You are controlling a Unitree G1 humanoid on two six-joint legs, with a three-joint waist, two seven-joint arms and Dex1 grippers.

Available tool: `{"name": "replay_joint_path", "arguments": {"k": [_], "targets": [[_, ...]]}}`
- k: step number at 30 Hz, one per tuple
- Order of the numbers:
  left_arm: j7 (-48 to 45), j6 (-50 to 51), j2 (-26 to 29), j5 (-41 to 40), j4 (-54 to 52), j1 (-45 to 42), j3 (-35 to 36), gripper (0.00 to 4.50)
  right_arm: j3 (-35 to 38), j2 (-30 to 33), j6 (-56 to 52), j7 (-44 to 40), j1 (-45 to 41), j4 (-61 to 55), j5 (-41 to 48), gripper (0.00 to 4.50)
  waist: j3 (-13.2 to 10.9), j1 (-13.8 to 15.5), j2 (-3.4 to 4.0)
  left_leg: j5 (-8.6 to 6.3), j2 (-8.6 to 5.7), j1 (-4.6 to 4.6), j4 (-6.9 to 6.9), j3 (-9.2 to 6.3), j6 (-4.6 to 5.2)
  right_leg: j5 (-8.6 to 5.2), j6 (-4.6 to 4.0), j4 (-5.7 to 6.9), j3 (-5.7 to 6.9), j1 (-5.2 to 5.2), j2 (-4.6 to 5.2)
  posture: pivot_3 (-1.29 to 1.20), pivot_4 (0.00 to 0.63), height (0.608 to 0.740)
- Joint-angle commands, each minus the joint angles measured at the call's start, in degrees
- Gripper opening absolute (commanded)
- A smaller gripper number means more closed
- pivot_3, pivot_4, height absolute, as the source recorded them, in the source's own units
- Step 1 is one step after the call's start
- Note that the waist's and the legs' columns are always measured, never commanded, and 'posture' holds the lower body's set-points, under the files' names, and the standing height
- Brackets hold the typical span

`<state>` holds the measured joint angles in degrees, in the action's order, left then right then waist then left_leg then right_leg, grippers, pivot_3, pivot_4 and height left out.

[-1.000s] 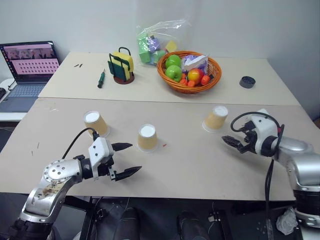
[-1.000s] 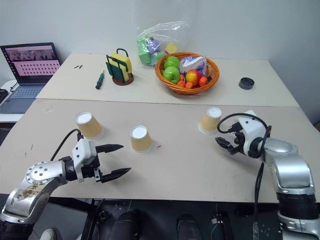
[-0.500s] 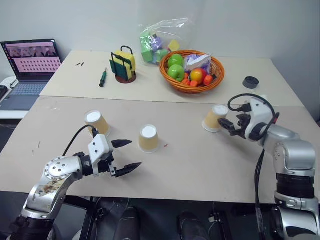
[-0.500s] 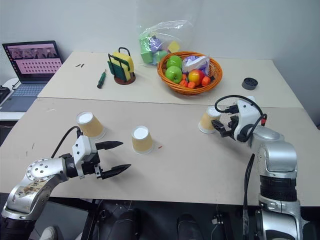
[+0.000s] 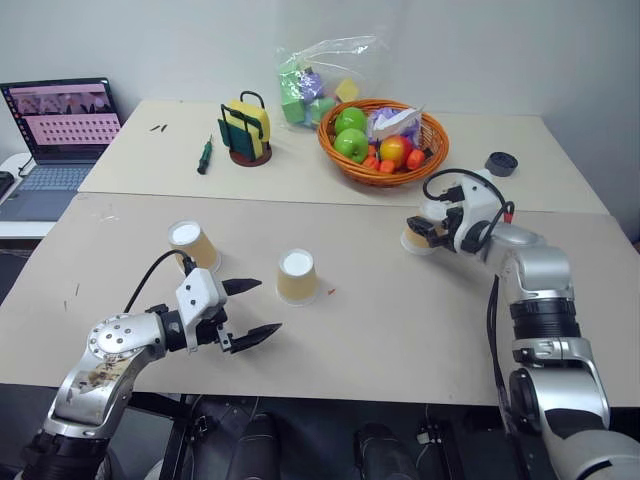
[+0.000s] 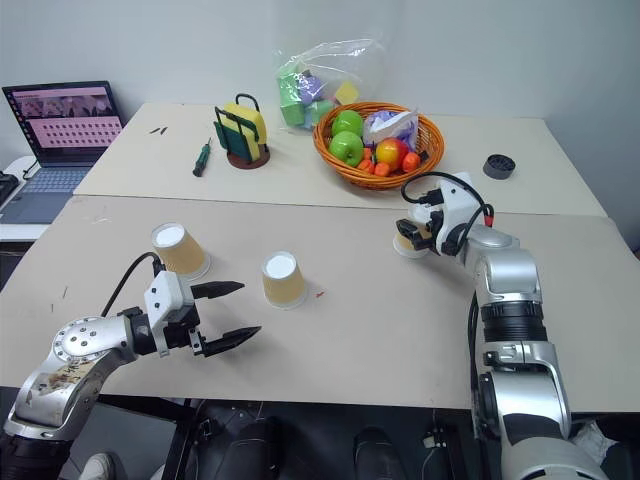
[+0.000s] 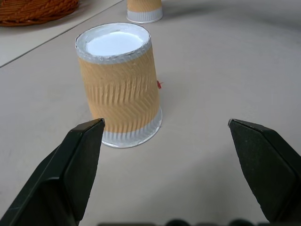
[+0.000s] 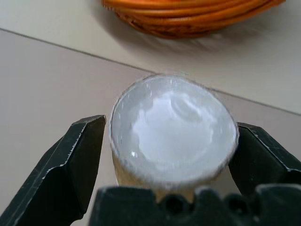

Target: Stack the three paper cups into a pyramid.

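Three paper cups stand upside down on the near table, apart from each other: one at the left (image 5: pixel 193 245), one in the middle (image 5: pixel 297 277), one at the right (image 6: pixel 405 241). My right gripper (image 5: pixel 428 232) is open and straddles the right cup (image 8: pixel 174 127), one black finger (image 8: pixel 82 155) on each side, and the cup still rests on the table. My left gripper (image 5: pixel 262 308) hovers open in front of the middle cup (image 7: pixel 120 82), a short way from it, with nothing between its fingers.
On the far table stand an orange basket (image 5: pixel 432 160) of fruit, a plastic bag of coloured blocks (image 5: pixel 320 75), a yellow and green holder (image 5: pixel 244 130), a green screwdriver (image 5: pixel 204 157) and a black round thing (image 5: pixel 500 163). A laptop (image 5: pixel 65 120) sits far left.
My right arm has reached forward and to the left, bringing its open gripper around the right cup. The left gripper has stayed where it was, and no cup has moved.
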<state>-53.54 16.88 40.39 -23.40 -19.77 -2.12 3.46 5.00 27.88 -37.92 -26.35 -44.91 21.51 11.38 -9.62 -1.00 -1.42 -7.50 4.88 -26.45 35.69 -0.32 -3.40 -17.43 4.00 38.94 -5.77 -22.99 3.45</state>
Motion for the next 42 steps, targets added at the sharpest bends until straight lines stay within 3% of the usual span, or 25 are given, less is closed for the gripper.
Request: {"name": "replay_joint_path", "arguments": {"k": [1,4,6,7,12,16,19,22,24,31,42], "targets": [[0.41,-1.10,0.18,-0.26,-2.20,0.58,1.43,4.50,-0.11,0.19,2.86,-0.45,-1.85,0.97,-0.81,4.39,0.00,0.00,0.00,0.00,0.00,0.00,0.00,0.00,0.00,0.00,0.00,0.00,0.00,0.00,0.00,0.00,0.150,0.692],[0.57,-1.01,0.37,-0.36,-2.73,1.09,1.58,4.50,-0.69,0.40,3.86,-1.01,-1.69,0.93,-1.32,3.64,0.00,-0.04,0.01,0.00,0.00,0.00,0.00,0.00,0.00,0.00,0.00,0.00,0.00,-0.01,0.00,0.00,0.150,0.692],[0.69,-0.93,0.40,-0.37,-2.91,1.23,1.64,4.50,-0.66,0.52,3.87,-1.42,-1.51,0.26,-1.28,2.88,0.00,-0.05,0.01,0.00,0.00,0.00,0.00,0.00,0.00,0.00,0.00,0.02,0.00,-0.02,0.00,0.00,0.150,0.692],[0.74,-0.88,0.41,-0.37,-2.97,1.27,1.65,4.50,-0.64,0.65,3.93,-1.74,-1.42,-0.30,-1.14,2.77,0.00,-0.05,0.01,0.00,0.00,0.00,0.00,0.00,0.00,0.00,0.00,0.02,0.00,-0.01,-0.01,0.00,0.150,0.692],[1.01,-0.68,0.29,-0.28,-3.26,1.43,1.20,4.50,-0.42,1.52,4.72,-5.07,-1.14,-6.20,0.52,2.76,-0.02,-0.03,0.03,0.00,0.00,-0.01,-0.02,0.00,0.00,0.00,0.00,0.02,0.00,-0.04,0.00,0.00,0.150,0.692],[1.16,-0.46,0.28,-0.22,-3.10,1.24,0.90,4.50,-0.79,2.79,4.18,-12.69,-1.14,-14.09,4.49,2.76,-0.03,-0.03,0.04,0.00,0.00,-0.02,-0.02,0.00,0.00,0.00,0.00,0.02,0.00,-0.05,0.00,0.00,0.150,0.692],[1.21,-0.51,0.25,0.07,-2.44,0.77,0.61,4.50,-2.72,5.73,1.59,-22.30,-0.97,-20.07,9.09,2.76,-0.03,-0.01,0.05,0.00,0.01,-0.02,-0.03,0.00,0.00,0.00,0.00,0.02,0.00,-0.04,-0.01,0.00,0.150,0.692],[1.09,-0.49,0.24,0.12,-2.15,0.34,0.37,4.50,-11.61,13.52,6.96,-39.73,4.02,-27.35,9.28,2.76,-0.03,0.47,0.05,0.00,0.01,-0.02,-0.02,0.00,0.00,-0.02,-0.02,0.00,0.04,-0.02,0.00,0.00,0.150,0.692],[1.04,-0.49,0.22,0.14,-2.15,0.25,0.28,4.50,-14.94,15.48,9.75,-44.76,5.27,-27.99,8.42,2.76,-0.03,0.39,0.03,-0.01,0.02,-0.01,-0.01,0.00,0.00,-0.04,-0.02,-0.02,0.07,0.01,0.00,0.00,0.150,0.692],[1.61,0.10,0.08,-0.10,-3.73,1.07,0.75,4.50,-25.08,10.32,20.11,-45.62,3.35,-18.92,-1.63,2.76,-0.03,-0.42,0.03,0.01,0.04,0.07,0.09,0.01,-0.01,0.01,0.00,0.01,0.03,0.00,0.00,0.00,0.150,0.692],[2.79,0.74,0.02,-0.28,-5.31,2.75,1.34,4.50,-26.74,0.94,24.41,-44.41,-2.66,-8.61,-6.42,2.76,-0.03,-0.03,0.03,0.00,0.04,0.09,0.06,0.00,-0.02,0.00,-0.02,0.06,0.04,0.02,-0.02,0.00,0.150,0.692]]}}
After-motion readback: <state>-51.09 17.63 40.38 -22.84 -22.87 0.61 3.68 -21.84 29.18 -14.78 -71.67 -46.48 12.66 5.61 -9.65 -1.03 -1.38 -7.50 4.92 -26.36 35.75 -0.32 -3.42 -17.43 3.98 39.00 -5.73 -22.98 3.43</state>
